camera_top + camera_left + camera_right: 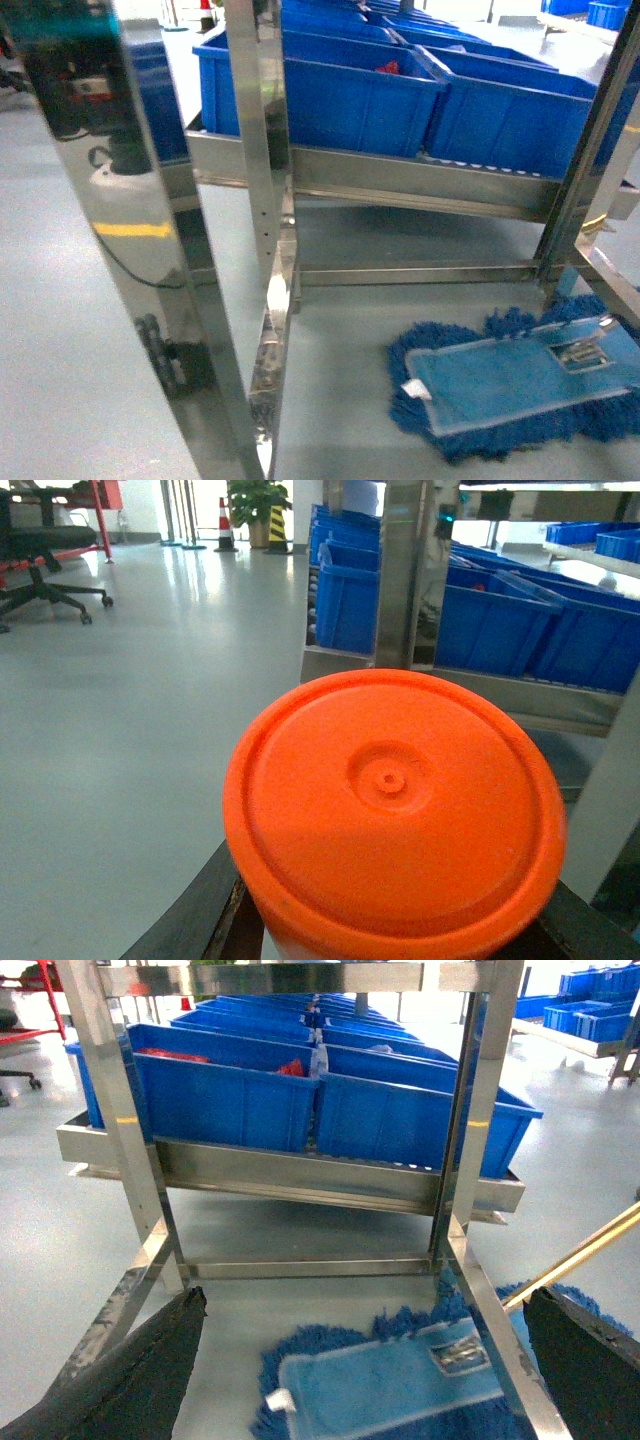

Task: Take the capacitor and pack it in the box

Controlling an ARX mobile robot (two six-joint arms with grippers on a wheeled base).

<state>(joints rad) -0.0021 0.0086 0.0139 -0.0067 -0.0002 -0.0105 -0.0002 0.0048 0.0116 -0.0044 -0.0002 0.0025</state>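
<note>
The capacitor (395,810) fills the left wrist view as an orange rounded piece with a flat round end facing the camera. My left gripper (395,925) is shut on it, its dark fingers (200,910) pressing in from both sides. My right gripper (365,1360) is open, its two black fingers (140,1370) wide apart with nothing between them, hanging above the floor in front of the rack. The box is out of view. Neither gripper shows in the head view.
Blue plastic bins (350,90) stand in rows on a steel rack (400,180); one holds small red pieces (388,68). A steel post (262,150) stands close ahead. A blue mop head (510,385) with its yellow handle (580,1255) lies on the grey floor. An office chair (40,560) stands far left.
</note>
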